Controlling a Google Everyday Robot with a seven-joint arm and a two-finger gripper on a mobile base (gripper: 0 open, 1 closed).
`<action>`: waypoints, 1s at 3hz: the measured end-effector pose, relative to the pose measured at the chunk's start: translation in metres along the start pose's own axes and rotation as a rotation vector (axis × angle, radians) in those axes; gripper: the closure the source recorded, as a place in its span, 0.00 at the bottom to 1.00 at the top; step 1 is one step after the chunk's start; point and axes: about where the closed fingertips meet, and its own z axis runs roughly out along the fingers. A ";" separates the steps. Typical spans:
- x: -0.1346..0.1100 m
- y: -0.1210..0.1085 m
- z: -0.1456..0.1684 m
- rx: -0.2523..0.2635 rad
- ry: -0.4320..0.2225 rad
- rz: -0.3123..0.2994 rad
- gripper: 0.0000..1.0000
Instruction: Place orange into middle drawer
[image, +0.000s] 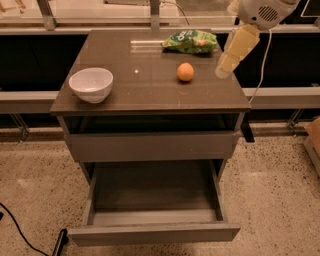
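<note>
My gripper (224, 68) hangs over the right rear part of the cabinet top (150, 92), tilted, with its tip down and toward the left. I cannot tell if it is spread apart or pressed together.

The orange (185, 72) sits on the top just left of the gripper tip, near it but not touching. It is round, so I see no long axis and no direction where it points. Behind the orange, further left of the gripper, lies a green snack bag (192, 41). A white bowl (91, 84) stands well apart, at the far left.

The middle drawer (155, 231) is below and in front of the gripper, pulled out. Its long side runs left to right.
</note>
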 end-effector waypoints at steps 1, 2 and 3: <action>0.001 -0.002 0.002 0.004 -0.004 0.009 0.00; 0.012 -0.021 0.030 0.054 -0.055 0.118 0.00; 0.032 -0.024 0.064 0.088 -0.130 0.287 0.00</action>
